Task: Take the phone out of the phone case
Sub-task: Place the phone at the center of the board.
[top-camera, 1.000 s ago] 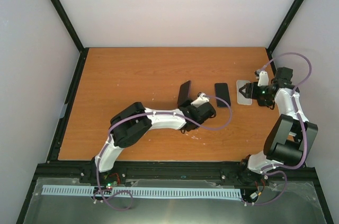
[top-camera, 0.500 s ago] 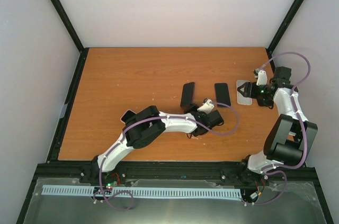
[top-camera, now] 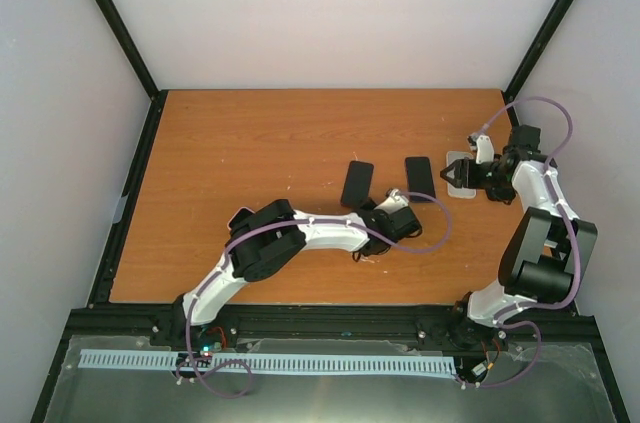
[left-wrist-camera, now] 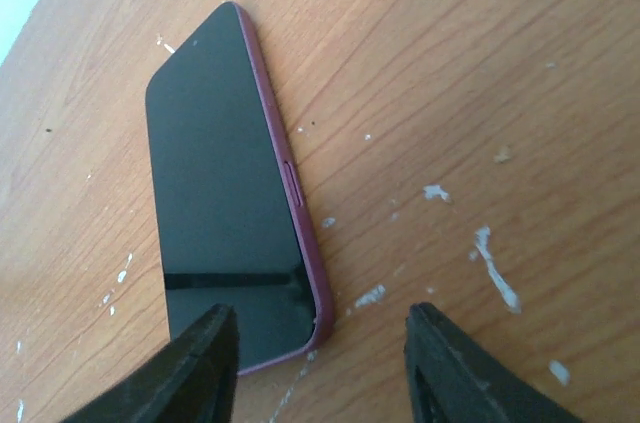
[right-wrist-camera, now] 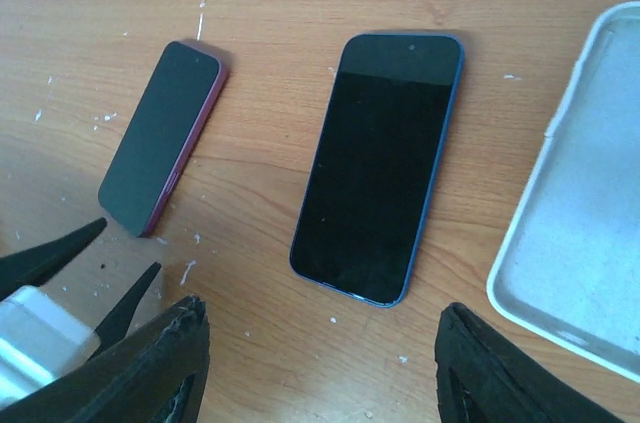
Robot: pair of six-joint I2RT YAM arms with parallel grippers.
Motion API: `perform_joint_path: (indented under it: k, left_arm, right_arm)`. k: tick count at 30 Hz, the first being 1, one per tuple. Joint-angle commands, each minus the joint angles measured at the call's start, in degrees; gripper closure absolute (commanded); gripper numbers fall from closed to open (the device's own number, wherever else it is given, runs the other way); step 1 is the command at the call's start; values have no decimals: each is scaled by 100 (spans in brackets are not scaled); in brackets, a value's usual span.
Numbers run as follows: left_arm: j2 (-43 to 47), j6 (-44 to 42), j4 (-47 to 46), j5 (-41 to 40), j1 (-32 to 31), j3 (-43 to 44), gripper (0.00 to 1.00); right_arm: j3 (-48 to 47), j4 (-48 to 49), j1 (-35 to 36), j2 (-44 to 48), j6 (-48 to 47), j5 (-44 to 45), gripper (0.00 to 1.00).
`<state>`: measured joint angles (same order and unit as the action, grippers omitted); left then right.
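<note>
Left pincer (top-camera: 372,205) is hovering low over the table (top-camera: 250,143) in the overhead view, its jaws standing apart and gripping nothing, pointing toward the near end of the maroon phone (top-camera: 356,183), which is lying flat near the table's middle. Just right of it the blue phone (top-camera: 420,177) is lying flat too, and further right the clear case (top-camera: 463,193) is resting on the wood partly beneath the right pincer (top-camera: 447,177), whose jaws are also parted around nothing. Pale walls (top-camera: 330,13) and black corner posts (top-camera: 110,13) are enclosing the orange-brown tabletop, and purple cables (top-camera: 440,228) are looping off both arms. From the left wrist, both black fingertips are flanking the near corner of the maroon phone, screen up, dark and glossy, its side button facing right; whether the left finger is touching it I cannot tell. White flecks are dotting the wood grain around it. From the right wrist, the two phones are lying apart from each other, both screen up, while the case is sitting hollow side up at the right edge, its pale inner floor showing, with neither phone inside it; the left pincer's tips are poking in at the lower left.
</note>
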<state>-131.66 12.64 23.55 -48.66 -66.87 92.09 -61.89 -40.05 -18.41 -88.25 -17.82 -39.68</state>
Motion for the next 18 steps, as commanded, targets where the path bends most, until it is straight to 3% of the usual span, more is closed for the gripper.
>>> perform_joint_path:
  k: [1,4,9,18]
  left_arm:
    - [780,143,-236,579,70,-289,48]
    - [1526,311,-757,1558,375,-952,31]
    - [2302,790,-1316,3720,1344,-1881,18]
    - [2486,1437,-1607,5503,2123,-2318,13]
  right_arm:
    - [-349,-361,257,-323,-415,135,39]
    - [-609,-664,431,-731,-543,237,39]
    - [-771,-575,701,-1176,-439,850,40]
    - [-1111,-451,900,-1786,-261,1245,39]
